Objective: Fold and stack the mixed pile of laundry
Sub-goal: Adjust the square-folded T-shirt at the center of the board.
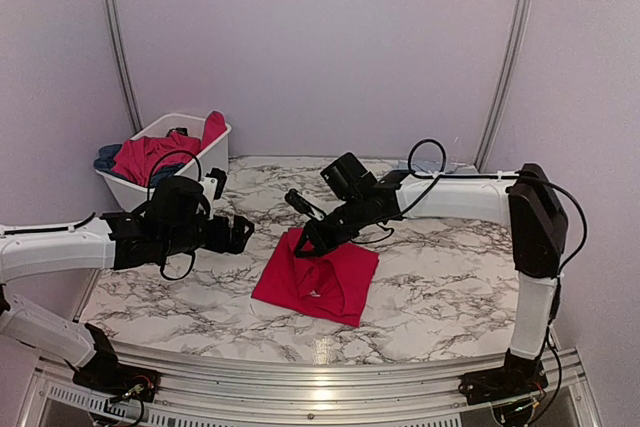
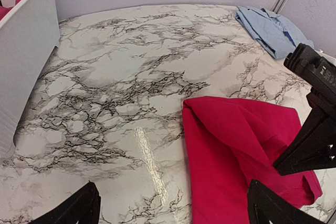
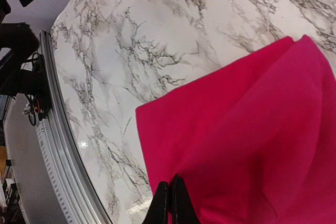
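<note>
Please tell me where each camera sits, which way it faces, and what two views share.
Top: above and behind the bases, facing down over the table; shows left gripper, right gripper, basket.
Left wrist: on the left arm, facing the far-right blue shirt; its open fingertips at bottom.
Right wrist: on the right arm, facing down toward the table's left side; its shut fingers at bottom.
Shared: all show the red shirt.

High rear overview — wrist cameras close, sharing red garment (image 2: 236, 145).
</note>
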You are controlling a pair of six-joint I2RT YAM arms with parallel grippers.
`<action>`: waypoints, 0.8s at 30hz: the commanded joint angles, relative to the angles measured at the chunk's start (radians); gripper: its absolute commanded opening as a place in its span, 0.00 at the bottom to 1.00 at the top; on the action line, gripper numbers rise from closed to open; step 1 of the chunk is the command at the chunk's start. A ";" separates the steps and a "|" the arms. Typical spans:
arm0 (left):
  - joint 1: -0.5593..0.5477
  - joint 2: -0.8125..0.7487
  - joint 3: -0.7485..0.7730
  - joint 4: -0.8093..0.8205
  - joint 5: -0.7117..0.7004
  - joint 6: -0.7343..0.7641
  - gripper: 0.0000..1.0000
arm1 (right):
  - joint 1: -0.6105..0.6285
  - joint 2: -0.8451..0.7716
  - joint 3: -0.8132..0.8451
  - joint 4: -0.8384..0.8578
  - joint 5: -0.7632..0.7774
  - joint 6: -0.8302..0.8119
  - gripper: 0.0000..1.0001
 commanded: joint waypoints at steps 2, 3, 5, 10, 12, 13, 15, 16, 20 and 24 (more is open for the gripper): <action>0.010 -0.018 -0.015 0.018 -0.016 0.012 0.99 | 0.074 0.058 0.082 0.088 -0.129 0.070 0.00; 0.010 -0.016 -0.016 0.017 -0.019 0.011 0.99 | 0.086 0.071 0.088 0.106 -0.143 0.080 0.00; 0.013 -0.018 -0.024 0.021 -0.019 0.001 0.99 | 0.099 0.097 0.106 0.121 -0.181 0.096 0.12; 0.027 -0.026 -0.042 0.033 -0.008 -0.019 0.99 | 0.081 0.037 0.037 0.252 -0.311 0.163 0.29; 0.027 -0.016 -0.043 0.049 0.046 -0.006 0.99 | 0.044 -0.043 -0.028 0.285 -0.283 0.170 0.29; 0.027 -0.005 -0.041 0.059 0.091 0.007 0.99 | 0.022 -0.083 -0.059 0.295 -0.256 0.172 0.29; 0.016 0.039 -0.026 0.068 0.171 0.032 0.99 | -0.026 -0.143 -0.117 0.284 -0.210 0.153 0.28; 0.008 0.067 -0.017 0.067 0.187 0.038 0.99 | -0.046 -0.158 -0.132 0.248 -0.171 0.125 0.28; -0.063 0.152 -0.004 0.081 0.216 0.049 0.99 | -0.088 -0.130 -0.127 0.082 0.038 -0.029 0.26; -0.176 0.246 0.047 0.061 0.210 0.046 0.96 | -0.111 -0.053 -0.103 0.079 0.070 -0.072 0.25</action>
